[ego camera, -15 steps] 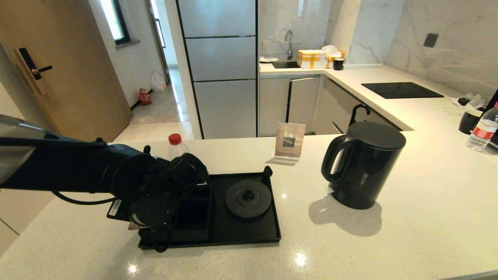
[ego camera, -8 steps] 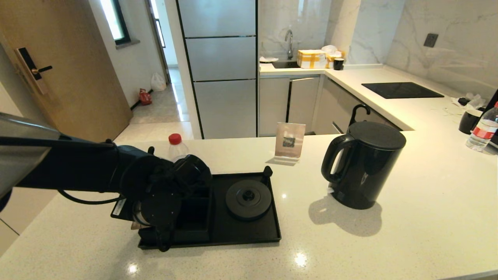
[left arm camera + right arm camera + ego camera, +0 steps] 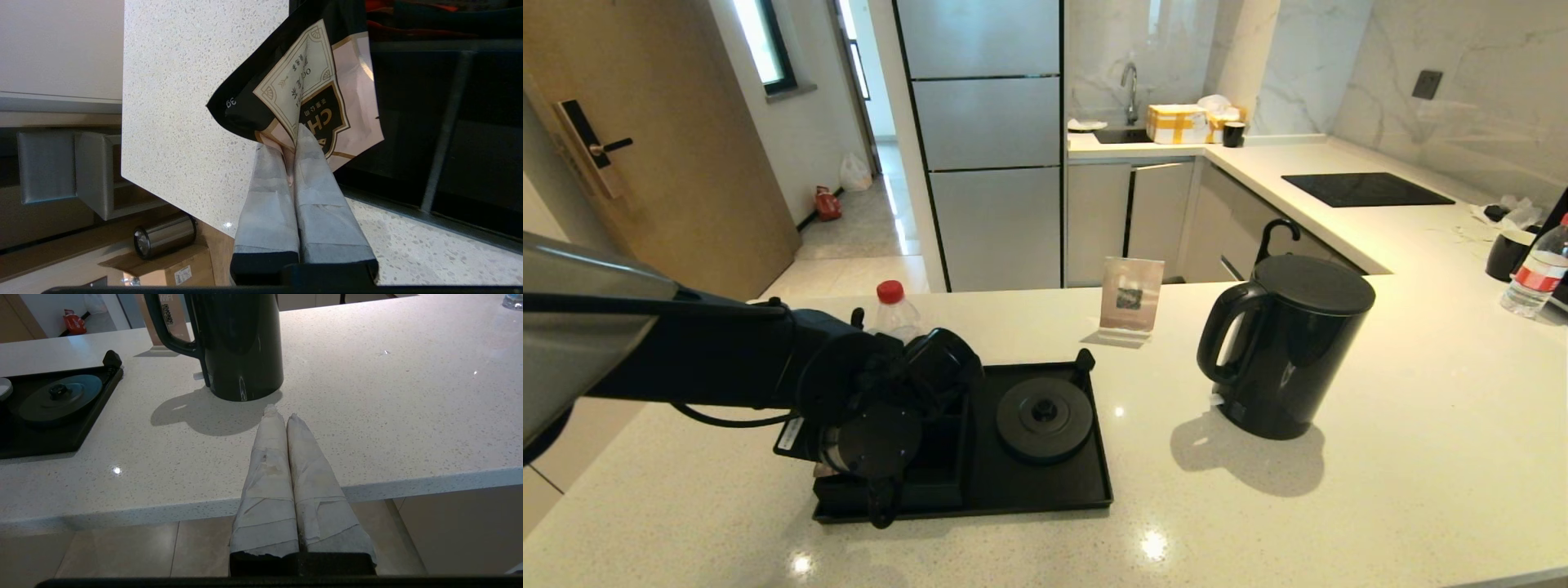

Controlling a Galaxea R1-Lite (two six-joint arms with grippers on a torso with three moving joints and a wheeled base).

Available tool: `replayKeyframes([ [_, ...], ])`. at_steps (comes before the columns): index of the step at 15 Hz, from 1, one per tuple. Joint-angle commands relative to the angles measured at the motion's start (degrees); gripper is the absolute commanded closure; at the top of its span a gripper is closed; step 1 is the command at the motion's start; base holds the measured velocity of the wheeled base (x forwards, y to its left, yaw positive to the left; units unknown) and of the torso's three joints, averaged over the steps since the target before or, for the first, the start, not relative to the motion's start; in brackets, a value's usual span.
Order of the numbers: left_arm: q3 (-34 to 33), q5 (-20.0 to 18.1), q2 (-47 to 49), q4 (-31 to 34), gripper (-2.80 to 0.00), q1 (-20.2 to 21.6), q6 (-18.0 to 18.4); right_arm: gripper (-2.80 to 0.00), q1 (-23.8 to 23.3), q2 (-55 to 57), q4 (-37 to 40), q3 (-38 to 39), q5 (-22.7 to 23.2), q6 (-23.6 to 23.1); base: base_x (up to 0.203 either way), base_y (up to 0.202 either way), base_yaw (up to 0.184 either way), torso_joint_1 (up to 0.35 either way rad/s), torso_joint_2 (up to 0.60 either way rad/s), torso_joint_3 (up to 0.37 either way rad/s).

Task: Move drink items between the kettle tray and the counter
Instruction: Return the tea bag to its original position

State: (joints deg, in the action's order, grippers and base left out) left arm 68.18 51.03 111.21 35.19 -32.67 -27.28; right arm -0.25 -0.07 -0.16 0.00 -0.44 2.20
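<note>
My left gripper (image 3: pixel 292 136) is shut on a pale-pink tea sachet (image 3: pixel 347 81) with a black band and a CHALI badge. It holds the sachet over the left end of the black kettle tray (image 3: pixel 1045 490), at the boxy compartments (image 3: pixel 449 122). In the head view the left wrist (image 3: pixel 874 433) hides the fingers and the sachet. The round base disc (image 3: pixel 1044 418) is bare. The black kettle (image 3: pixel 1286 351) stands on the white counter (image 3: pixel 1339 506), right of the tray. My right gripper (image 3: pixel 282 412) is shut and empty at the counter's front edge, short of the kettle (image 3: pixel 241 343).
A red-capped water bottle (image 3: pixel 894 310) stands just behind the left arm. A small card stand (image 3: pixel 1131 298) sits behind the tray. A black mug (image 3: pixel 1507 253) and a labelled bottle (image 3: pixel 1535 278) are at the far right. Bare counter lies between tray and kettle.
The left arm has moved to the right, further over the tray's left end, still holding the sachet. The kettle and the right gripper have not moved.
</note>
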Motion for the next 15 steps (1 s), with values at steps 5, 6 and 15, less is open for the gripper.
replayKeyframes([
  [5, -0.15, 0.38, 0.05, 0.14, -2.80, -0.73, -0.15, 0.00, -0.01, 0.07, -0.02, 0.00, 0.00, 0.00, 0.000, 0.000, 0.000, 0.000, 0.00, 0.000],
  [6, 0.36, 0.30, -0.03, 0.14, -2.80, -0.73, -0.15, 0.00, -0.01, 0.07, -0.02, 0.09, 0.00, 0.00, 0.000, 0.000, 0.000, 0.000, 0.00, 0.000],
  [15, 0.13, 0.16, -6.30, -2.93, -2.80, -0.66, -1.80, 0.00, -0.01, 0.07, -0.02, 0.00, 0.00, 0.00, 0.000, 0.000, 0.000, 0.000, 0.00, 0.000],
])
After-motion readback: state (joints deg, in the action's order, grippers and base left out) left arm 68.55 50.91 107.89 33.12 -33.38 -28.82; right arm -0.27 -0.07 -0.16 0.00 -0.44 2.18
